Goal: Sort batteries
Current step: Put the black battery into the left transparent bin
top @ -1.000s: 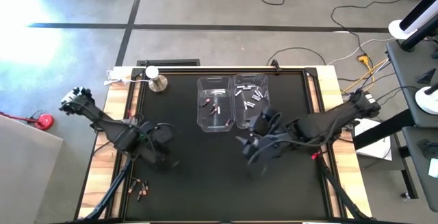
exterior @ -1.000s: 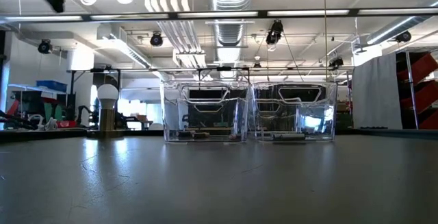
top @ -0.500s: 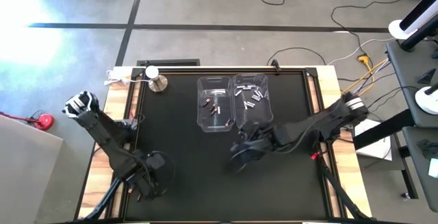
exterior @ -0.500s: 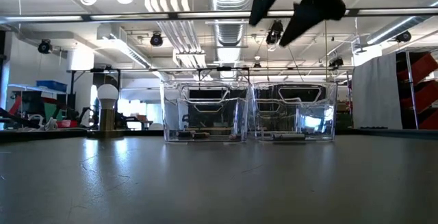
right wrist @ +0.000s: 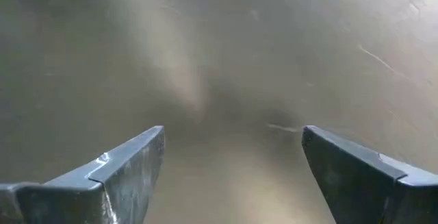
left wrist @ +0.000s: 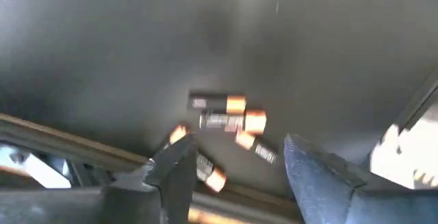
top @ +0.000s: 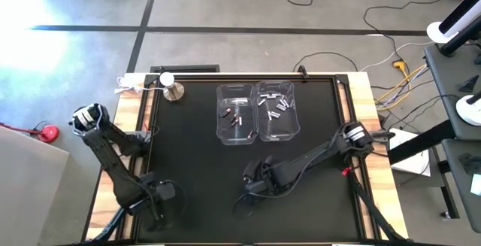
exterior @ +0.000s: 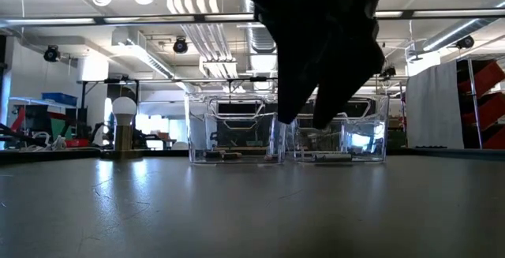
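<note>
**Left gripper poised over loose batteries; right gripper idle at mid-worktop**

The left gripper (left wrist: pixel 233 176) hovered at the near left corner of the worktop (top: pixel 203 171), fingers (left wrist: pixel 179 176) spread and pinching nothing, so that the loose batteries (left wrist: pixel 226 122) lay just ahead of and between the fingertips, ready for a pick. These were small copper-and-black cylinders, clustered near the worktop edge. Sorted batteries (top: pixel 272 107) lay well apart in the two clear bins (top: pixel 255 129). The right gripper (right wrist: pixel 233 162) hung spread and empty over bare worktop.
</note>
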{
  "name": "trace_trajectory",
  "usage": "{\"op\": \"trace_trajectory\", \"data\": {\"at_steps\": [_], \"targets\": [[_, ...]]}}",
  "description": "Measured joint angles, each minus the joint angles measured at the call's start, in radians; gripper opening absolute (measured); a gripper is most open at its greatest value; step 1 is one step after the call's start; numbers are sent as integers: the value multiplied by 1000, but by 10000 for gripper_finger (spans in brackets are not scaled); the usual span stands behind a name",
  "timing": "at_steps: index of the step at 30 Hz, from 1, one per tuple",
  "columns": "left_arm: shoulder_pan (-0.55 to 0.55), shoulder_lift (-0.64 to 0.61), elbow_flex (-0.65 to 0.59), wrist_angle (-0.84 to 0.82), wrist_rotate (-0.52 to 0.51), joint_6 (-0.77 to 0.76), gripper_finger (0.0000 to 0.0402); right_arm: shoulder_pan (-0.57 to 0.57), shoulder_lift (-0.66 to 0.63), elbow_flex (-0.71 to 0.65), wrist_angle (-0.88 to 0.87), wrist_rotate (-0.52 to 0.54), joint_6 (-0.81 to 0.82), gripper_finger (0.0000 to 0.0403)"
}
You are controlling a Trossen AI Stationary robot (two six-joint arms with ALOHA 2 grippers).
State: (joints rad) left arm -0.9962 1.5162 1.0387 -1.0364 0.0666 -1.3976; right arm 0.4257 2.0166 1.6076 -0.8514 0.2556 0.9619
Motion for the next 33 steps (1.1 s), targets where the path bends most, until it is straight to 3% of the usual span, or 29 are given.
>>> {"op": "trace_trajectory", "data": {"at_steps": [4, 12, 27, 33], "targets": [[-19, 0, -61, 43, 119, -16, 237, 20, 23, 53, -1, -2, -35, 338], [-20, 2, -151, 154, 112, -35, 309, 51, 26, 96, -8, -2, 14, 338], [-22, 2, -168, 254, 37, -52, 294, 61, 27, 95, -47, -31, 143, 338], [-41, 73, -170, 255, 22, -36, 294, 61, 27, 95, -68, -46, 191, 338]]}}
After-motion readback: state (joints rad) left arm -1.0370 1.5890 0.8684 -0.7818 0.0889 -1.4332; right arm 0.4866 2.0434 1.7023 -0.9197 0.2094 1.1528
